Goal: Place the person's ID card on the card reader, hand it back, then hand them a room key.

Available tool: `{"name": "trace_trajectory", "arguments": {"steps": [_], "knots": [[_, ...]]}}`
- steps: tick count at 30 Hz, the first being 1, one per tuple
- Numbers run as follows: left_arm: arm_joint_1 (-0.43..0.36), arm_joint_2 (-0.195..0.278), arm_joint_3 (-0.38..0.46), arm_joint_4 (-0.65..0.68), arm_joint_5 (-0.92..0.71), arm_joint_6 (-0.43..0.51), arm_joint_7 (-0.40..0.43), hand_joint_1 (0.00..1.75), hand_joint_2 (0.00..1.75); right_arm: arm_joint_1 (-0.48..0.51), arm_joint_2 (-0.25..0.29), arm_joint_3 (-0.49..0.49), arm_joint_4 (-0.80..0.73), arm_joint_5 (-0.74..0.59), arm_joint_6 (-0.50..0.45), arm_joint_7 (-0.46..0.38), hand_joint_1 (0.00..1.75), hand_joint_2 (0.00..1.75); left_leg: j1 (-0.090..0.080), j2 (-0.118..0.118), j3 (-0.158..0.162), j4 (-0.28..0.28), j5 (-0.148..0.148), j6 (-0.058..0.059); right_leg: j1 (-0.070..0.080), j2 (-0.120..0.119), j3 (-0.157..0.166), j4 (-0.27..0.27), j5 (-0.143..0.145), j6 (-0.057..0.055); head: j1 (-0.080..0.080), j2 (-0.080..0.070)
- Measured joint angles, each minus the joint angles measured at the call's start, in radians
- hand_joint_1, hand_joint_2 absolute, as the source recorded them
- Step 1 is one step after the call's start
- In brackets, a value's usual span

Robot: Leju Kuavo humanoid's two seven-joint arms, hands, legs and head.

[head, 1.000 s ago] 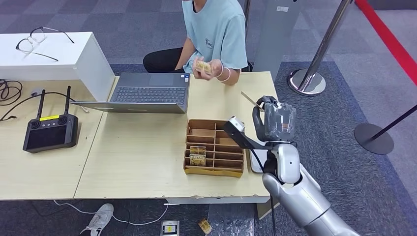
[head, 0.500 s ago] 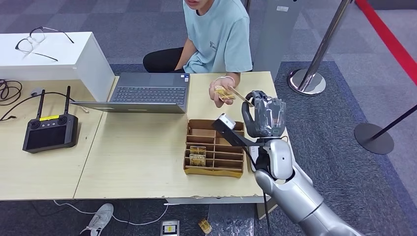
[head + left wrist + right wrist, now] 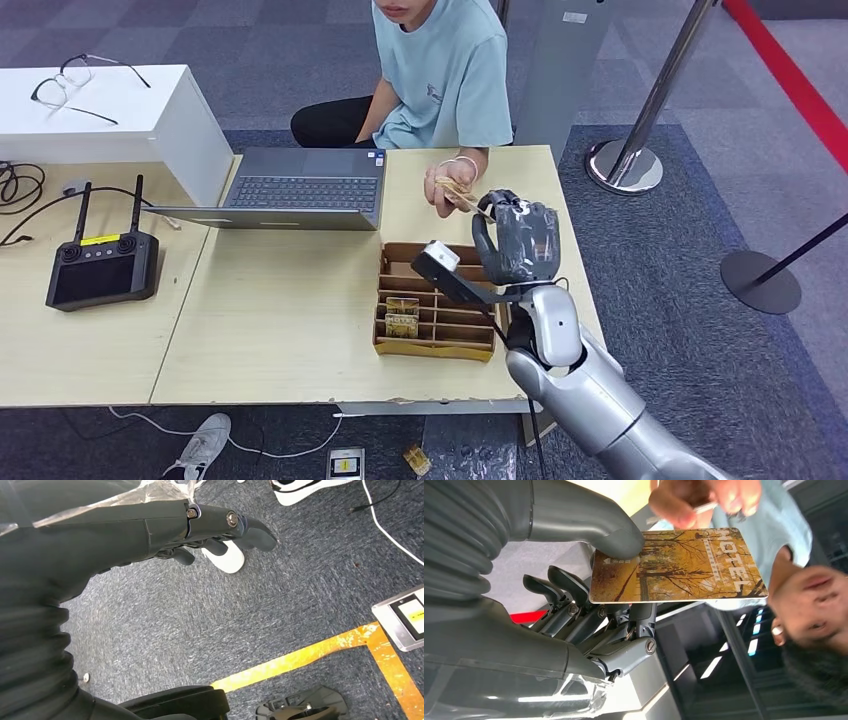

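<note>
- Left hand (image 3: 220,535) hung over the carpet, fingers held open, holding nothing.
- Room key (image 3: 676,565) was pinched by one short end between the right hand (image 3: 520,238)'s thumb (image 3: 616,535) and fingers; the rest stuck out free toward the person's hand (image 3: 452,187), near the table's far right corner.
- Risk: thin pinch; the card could drop if released before the person grips it.

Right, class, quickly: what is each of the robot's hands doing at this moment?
Left hand: hangs over the carpet, fingers held open, holding nothing.
Right hand: pinches the hotel key card, held out to the person's hand.
</note>
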Motion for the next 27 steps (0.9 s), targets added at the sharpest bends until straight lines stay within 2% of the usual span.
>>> {"name": "trace_trajectory", "arguments": {"steps": [10,27], "knots": [[-0.002,-0.001,0.0,0.0,-0.006,-0.003,0.003,0.0,1.75,-0.009,0.033,0.038,0.081,-0.021,-0.004,-0.017,1.75,1.75,0.0,0.0,-0.001,0.0,0.0,0.0,0.0,0.0,-0.001,0.0,0.0,0.0,0.0,0.0],[-0.003,-0.001,0.0,0.0,-0.008,-0.007,0.008,0.0,1.75,-0.014,0.045,0.063,0.14,-0.029,-0.003,-0.017,1.75,1.75,0.0,0.0,-0.001,0.0,0.0,0.0,0.0,0.0,-0.001,0.0,0.0,0.0,0.0,0.0]]}}
